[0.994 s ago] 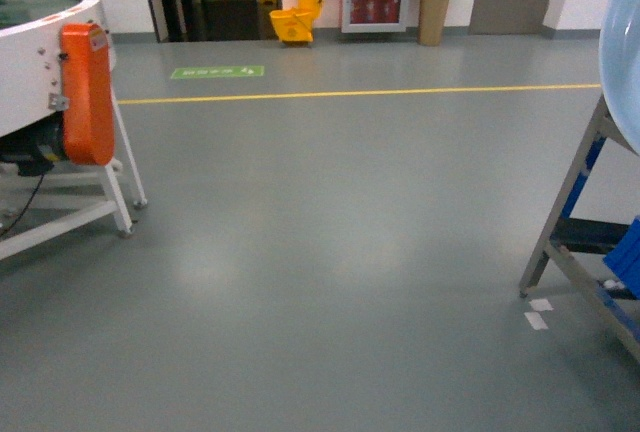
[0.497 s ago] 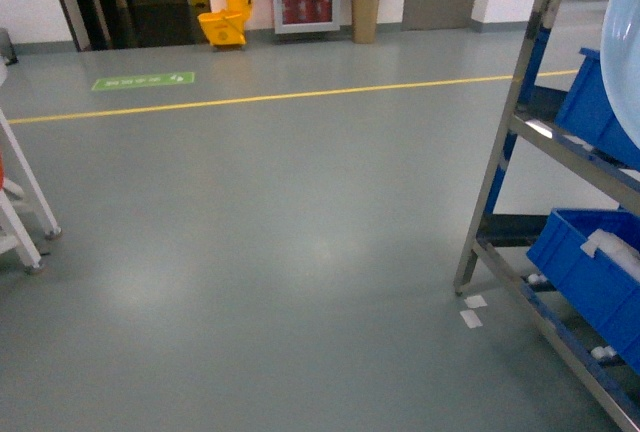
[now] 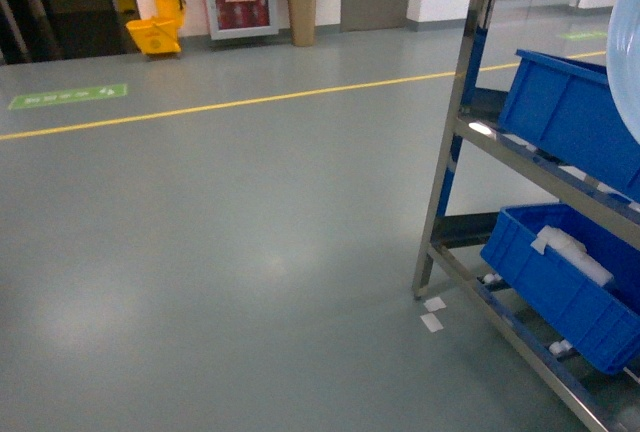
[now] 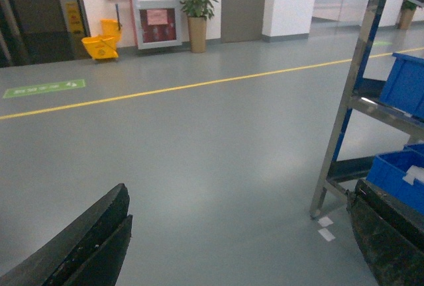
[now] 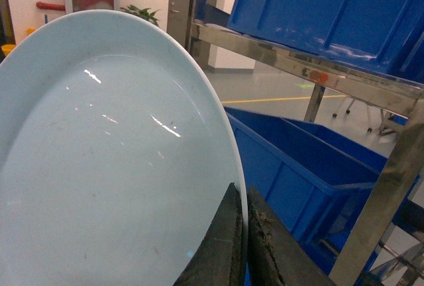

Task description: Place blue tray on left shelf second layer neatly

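Right gripper is clamped on the rim of the blue tray, held beside the left shelf. Left gripper is spread, apparently empty. Tray should be levelled before insertion.

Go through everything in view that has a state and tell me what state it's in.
Blue tray: tilted, rim clamped in the right gripper.
Left gripper: open, empty.
Left shelf: no tray on it yet.
Upper crate: on the shelf, sitting flat.
Lower crate: on the shelf, holding something white.
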{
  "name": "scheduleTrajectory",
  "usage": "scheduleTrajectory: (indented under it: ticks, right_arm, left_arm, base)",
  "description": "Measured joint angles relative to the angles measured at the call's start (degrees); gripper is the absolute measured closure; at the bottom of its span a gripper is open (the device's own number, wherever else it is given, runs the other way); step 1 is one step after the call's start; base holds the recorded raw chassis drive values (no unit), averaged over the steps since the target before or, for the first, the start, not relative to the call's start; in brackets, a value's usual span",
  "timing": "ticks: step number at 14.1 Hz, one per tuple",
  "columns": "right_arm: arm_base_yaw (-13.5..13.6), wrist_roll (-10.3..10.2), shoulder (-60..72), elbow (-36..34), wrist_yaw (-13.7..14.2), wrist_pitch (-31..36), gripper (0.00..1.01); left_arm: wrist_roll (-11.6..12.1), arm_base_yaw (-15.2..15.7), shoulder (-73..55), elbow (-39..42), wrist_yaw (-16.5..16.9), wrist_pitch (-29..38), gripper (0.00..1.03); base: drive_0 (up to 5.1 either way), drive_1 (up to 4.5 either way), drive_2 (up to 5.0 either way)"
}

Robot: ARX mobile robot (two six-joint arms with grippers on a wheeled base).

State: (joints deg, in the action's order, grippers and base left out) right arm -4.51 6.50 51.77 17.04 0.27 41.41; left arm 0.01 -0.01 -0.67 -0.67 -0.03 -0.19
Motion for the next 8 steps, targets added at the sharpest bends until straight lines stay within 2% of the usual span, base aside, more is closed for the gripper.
scheduleTrajectory:
  ticks: [8]
  right_arm:
    - [0.0,0.0,0.5,0.0,0.0,-0.1,0.99]
  left_arm:
    - [0.0,0.0,0.0,0.0,0.0,-0.1,0.05]
  base:
    - [-1.6,-1.57,-1.6]
